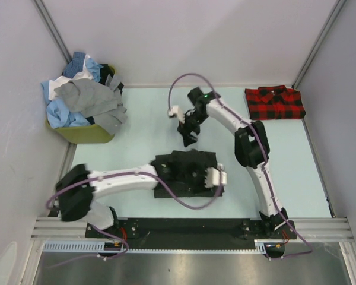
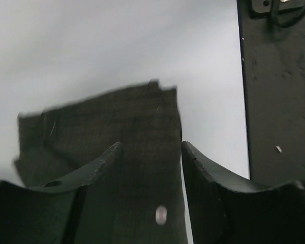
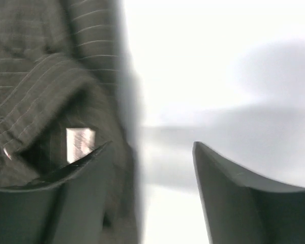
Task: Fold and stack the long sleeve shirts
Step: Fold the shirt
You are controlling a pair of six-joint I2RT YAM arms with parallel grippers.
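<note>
**Worktop job: a clean release of the folded charcoal shirt**

Pale worktop (image 1: 139,127) and blank white walls (image 1: 196,35) give me good contrast against the dark cloth. My left end effector (image 2: 151,148) sits low over the charcoal pinstripe shirt (image 2: 107,122), jaws spread and pinching nothing. The cloth runs under and between them, and a folded corner ends just ahead. My right end effector (image 3: 151,147) hangs parted too, holding nothing, over bare worktop just beside the collar edge, where a white neck label (image 3: 80,144) shows. From above, the shirt lies as a compact rectangle near the base rail (image 1: 184,227), between the two arms.

I judge the fold about done. The step in hand looks like letting go of the packet and backing off. The red-and-black plaid shirt (image 1: 275,103) lies folded in the far right corner, well apart.

To do it well, I want both end effectors to come away clear of every layer. Snagging the top ply would likely peel the fold open.

More shirts (image 1: 83,98) are heaped in the yellow-green basket (image 1: 86,135) at far left.
</note>
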